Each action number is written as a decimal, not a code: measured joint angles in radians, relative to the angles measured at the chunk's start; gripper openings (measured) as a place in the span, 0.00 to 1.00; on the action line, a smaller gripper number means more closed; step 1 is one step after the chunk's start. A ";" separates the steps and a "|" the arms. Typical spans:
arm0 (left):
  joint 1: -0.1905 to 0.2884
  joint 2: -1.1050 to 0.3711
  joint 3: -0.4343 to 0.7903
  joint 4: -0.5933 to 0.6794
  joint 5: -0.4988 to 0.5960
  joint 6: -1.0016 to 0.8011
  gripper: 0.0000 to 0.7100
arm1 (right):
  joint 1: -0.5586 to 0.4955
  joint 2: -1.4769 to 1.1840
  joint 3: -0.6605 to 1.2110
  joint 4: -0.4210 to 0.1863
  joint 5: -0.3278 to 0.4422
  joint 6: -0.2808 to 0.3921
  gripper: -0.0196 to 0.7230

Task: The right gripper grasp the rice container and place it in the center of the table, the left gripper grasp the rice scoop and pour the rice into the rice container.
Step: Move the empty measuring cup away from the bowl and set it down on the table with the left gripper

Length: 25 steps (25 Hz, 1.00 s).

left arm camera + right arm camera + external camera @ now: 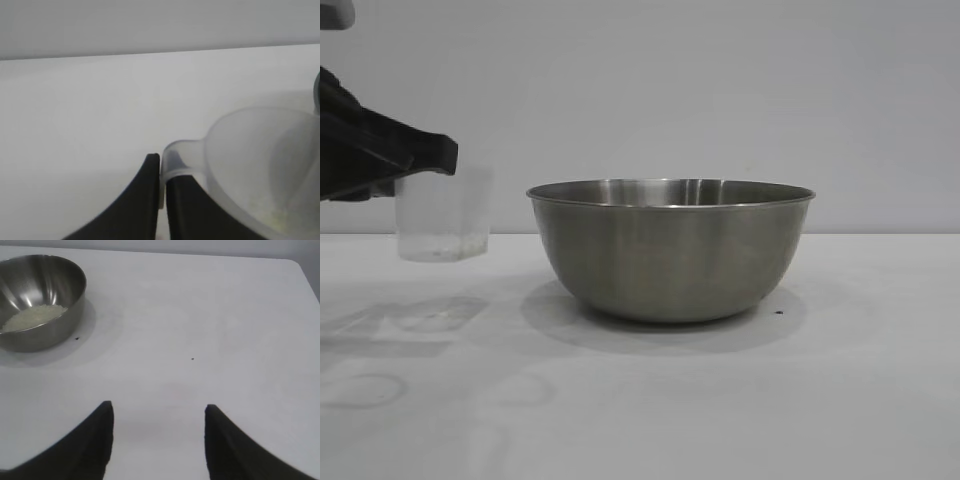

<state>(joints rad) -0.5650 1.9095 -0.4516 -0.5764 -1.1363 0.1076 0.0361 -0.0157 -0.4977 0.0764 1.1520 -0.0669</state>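
Scoop held beside the bowl

The left gripper (160,172) pinches the scoop (443,215) handle, upright above the table (860,380) at the bowl's (670,250) nine o'clock; rice (32,317) lies in the bowl; the right gripper (159,412) stands half-spread, empty.

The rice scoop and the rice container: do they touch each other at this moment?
Apart. In the exterior view the rice scoop, held by the left gripper, hangs beside the rice container, with bare wall and table showing between them.
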 joint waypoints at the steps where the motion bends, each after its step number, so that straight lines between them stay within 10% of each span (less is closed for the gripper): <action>1: 0.000 0.005 0.000 -0.005 0.000 -0.001 0.00 | 0.000 0.000 0.000 0.000 0.000 0.000 0.54; 25: -0.008 0.104 0.000 -0.008 0.000 -0.104 0.00 | 0.000 0.000 0.000 0.000 0.000 0.000 0.54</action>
<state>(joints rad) -0.5733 2.0137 -0.4520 -0.5844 -1.1363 0.0038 0.0361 -0.0157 -0.4977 0.0764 1.1520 -0.0669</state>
